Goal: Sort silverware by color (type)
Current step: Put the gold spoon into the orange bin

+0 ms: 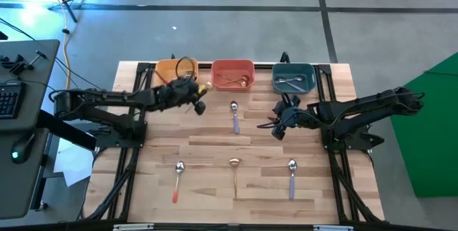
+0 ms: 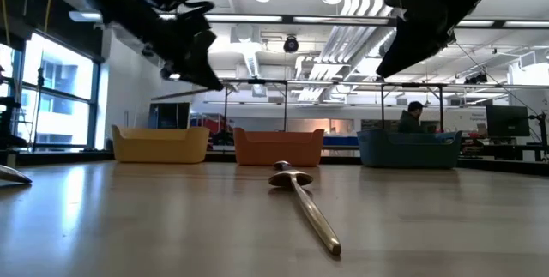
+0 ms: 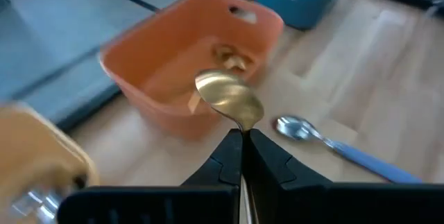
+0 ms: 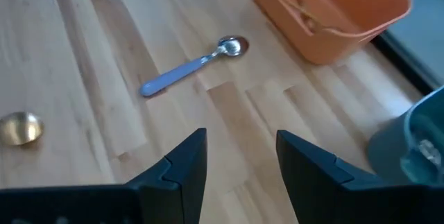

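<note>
left fingers (image 3: 241, 156) pinch gold spoon (image 3: 229, 99) — near red bin (image 3: 139, 78).

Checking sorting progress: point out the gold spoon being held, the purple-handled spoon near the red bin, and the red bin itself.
gold spoon (image 3: 229, 99): left wrist view, on its bowl, above the shut left gripper.
purple-handled spoon (image 1: 235, 119): high view, mid-handle.
red bin (image 1: 232, 65): high view, on its far rim.

Yellow bin (image 1: 174, 69), red bin (image 1: 232, 74) and teal bin (image 1: 294, 77) line the wooden table (image 1: 207, 152)
</note>
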Robot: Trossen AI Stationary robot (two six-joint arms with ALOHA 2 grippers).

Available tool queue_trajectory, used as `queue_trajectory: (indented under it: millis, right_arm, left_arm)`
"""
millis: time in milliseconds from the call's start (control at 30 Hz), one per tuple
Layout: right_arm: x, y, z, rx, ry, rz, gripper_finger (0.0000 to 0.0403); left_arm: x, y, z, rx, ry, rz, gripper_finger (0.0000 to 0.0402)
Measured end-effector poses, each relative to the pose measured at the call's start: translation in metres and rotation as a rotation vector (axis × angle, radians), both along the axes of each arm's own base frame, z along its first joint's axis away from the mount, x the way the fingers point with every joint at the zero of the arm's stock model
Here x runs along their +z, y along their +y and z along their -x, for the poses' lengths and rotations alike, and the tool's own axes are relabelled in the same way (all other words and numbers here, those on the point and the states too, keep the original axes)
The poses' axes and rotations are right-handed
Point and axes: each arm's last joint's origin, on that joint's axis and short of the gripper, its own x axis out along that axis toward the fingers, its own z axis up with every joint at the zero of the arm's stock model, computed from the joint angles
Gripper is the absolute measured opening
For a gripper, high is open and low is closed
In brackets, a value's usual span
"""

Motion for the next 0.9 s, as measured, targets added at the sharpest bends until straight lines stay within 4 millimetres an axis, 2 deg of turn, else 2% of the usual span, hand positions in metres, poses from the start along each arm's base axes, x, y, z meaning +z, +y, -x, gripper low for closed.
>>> queue_trajectory:
  millis: [133, 267, 367, 467, 567, 733, 900]
  right_arm:
    - [0.002, -0.001, -0.002, 0.027, 0.0, 0.077, 0.0158]
    - [-0.003, -0.004, -0.004, 0.197, 0.049, 0.162, 0.0142]
    - [-0.005, -0.014, -0.009, 0.265, 0.004, 0.161, 0.0108]
    - [-0.01, -0.024, -0.01, 0.327, -0.026, 0.159, 0.0053]
    - [-0.01, -0.035, -0.011, 0.342, -0.062, 0.165, 0.0008]
    - [-0.011, -0.044, -0.01, 0.315, -0.065, 0.167, 0.0015]
    - [-0.011, -0.044, -0.01, 0.332, -0.055, 0.187, 0.0004]
  left_arm:
    - [0.021, 0.022, -0.021, -0.065, 0.07, -0.076, 0.0001]
    - [0.033, 0.046, -0.047, -0.19, 0.11, -0.09, 0.0001]
    - [0.039, 0.063, -0.066, -0.235, 0.16, -0.114, 0.0]
    - [0.041, 0.082, -0.086, -0.253, 0.229, -0.145, 0.0]
    - [0.037, 0.102, -0.103, -0.274, 0.268, -0.166, 0.0]
    - [0.018, 0.132, -0.123, -0.383, 0.217, -0.105, 0.0]
    - [0.002, 0.151, -0.131, -0.46, 0.178, -0.056, 0.0]
